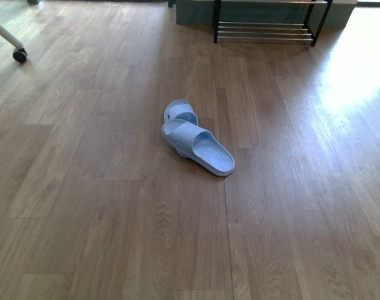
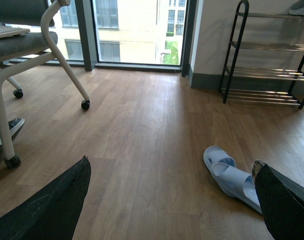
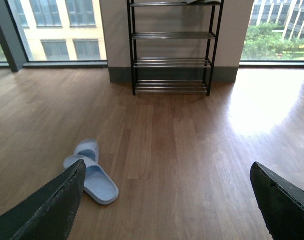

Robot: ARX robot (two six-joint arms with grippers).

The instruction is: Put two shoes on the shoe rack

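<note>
left gripper (image 2: 170, 164): jaws spread wide, only floor between them. right gripper (image 3: 167, 166): same, wide apart, holding nothing. 2 pale blue slides (image 1: 197, 142) lie soles down on the wood floor (image 1: 84, 206) out in the open, overlapping, with the nearer one's toe end on top of the farther one's heel end. shoe rack (image 3: 172, 50) stands against the wall beyond them, well apart from the slides. black frame, 4 tiers of chrome bars. something pale sits on the top tier, cropped, can't tell what. white chair leg (image 1: 5, 34) with a black castor at far left in the front view, well clear of the slides.
</note>
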